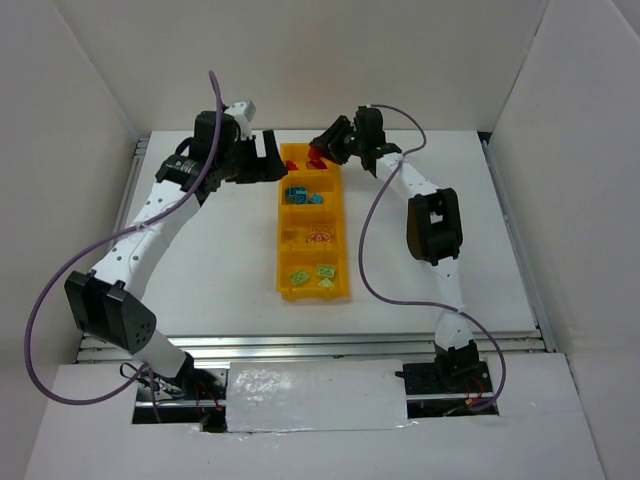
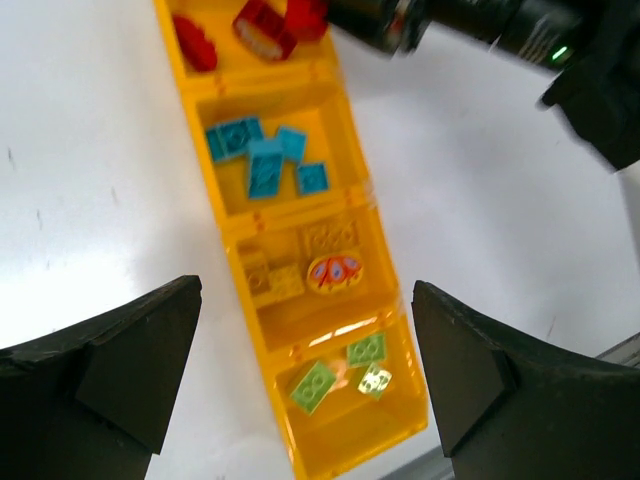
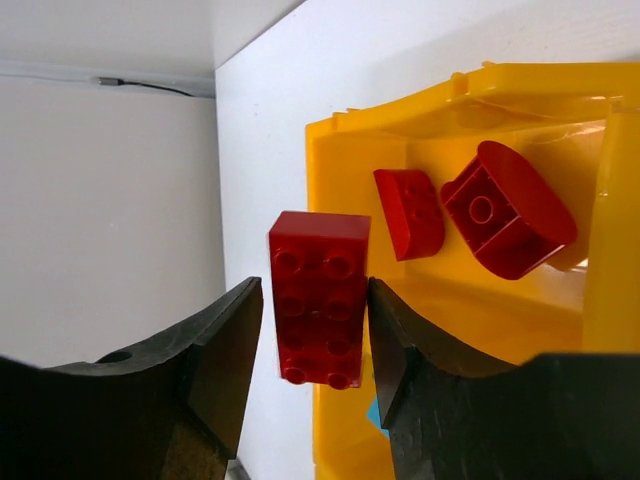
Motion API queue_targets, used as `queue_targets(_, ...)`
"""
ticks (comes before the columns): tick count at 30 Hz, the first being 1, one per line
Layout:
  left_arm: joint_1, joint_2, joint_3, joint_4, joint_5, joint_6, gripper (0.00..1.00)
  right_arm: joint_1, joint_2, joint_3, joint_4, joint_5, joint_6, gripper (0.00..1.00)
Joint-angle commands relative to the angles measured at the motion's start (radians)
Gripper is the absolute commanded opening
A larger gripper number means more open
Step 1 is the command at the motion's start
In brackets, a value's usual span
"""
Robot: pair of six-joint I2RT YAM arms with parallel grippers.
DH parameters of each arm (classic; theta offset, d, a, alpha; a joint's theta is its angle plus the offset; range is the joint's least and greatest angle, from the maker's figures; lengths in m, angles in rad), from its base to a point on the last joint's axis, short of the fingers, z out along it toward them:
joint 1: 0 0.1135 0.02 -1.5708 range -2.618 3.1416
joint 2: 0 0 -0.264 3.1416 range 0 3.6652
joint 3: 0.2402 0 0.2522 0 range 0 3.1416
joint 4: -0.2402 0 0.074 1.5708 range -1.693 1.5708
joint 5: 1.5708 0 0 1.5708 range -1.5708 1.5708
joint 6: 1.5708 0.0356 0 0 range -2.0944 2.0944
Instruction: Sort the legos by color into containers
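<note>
Right tool (image 3: 315, 296) seemingly grips red lego (image 3: 322, 262) over compartment (image 3: 345, 180) holding 2.

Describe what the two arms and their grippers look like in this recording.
The left arm and right arm both have white tubular links with bulky black joint housings. A thin purple cable loops loosely along each. The left gripper and right gripper are matte black with thick, wedge-shaped fingers. A small green light glows near the right wrist, and a white block tops the left wrist.

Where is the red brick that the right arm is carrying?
In the right wrist view, the red brick sits between the fingers of the right gripper, at the edge of the bin's end compartment, which holds two other red pieces.
</note>
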Motion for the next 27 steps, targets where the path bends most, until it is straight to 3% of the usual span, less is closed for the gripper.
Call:
queue_targets(1,0.018,-0.040,-0.069,-0.071,-0.015,0.039,1.00,0.015,0.003,0.046,-0.006,0.020,-0.006,0.55)
queue_targets(4,0.045,-0.048,-0.085,-0.071,0.004,0.038,1.00,0.032,0.011,0.069,-0.023,0.025,-0.031,0.67)
queue_targets(5,0.054,-0.045,-0.077,-0.078,0.016,0.037,1.00,0.035,0.014,0.078,-0.031,0.032,-0.038,0.78)
queue_targets(10,0.085,-0.015,-0.011,-0.094,0.051,0.023,1.00,0.041,0.022,0.127,-0.066,0.031,-0.058,0.86)
queue_targets(11,0.087,-0.011,-0.007,-0.097,0.050,0.023,1.00,0.041,0.016,0.126,-0.063,0.031,-0.060,0.94)
queue_targets(16,0.111,0.002,0.061,-0.157,-0.002,0.019,1.00,0.041,-0.084,0.136,-0.119,0.042,-0.124,0.95)
queue_targets(20,0.117,0.018,0.123,-0.210,-0.147,0.032,0.99,0.040,-0.330,0.013,-0.256,0.109,-0.317,1.00)
queue_targets(27,0.128,0.061,0.211,-0.279,-0.283,0.028,1.00,0.038,-0.772,-0.245,-0.480,0.367,-0.572,1.00)
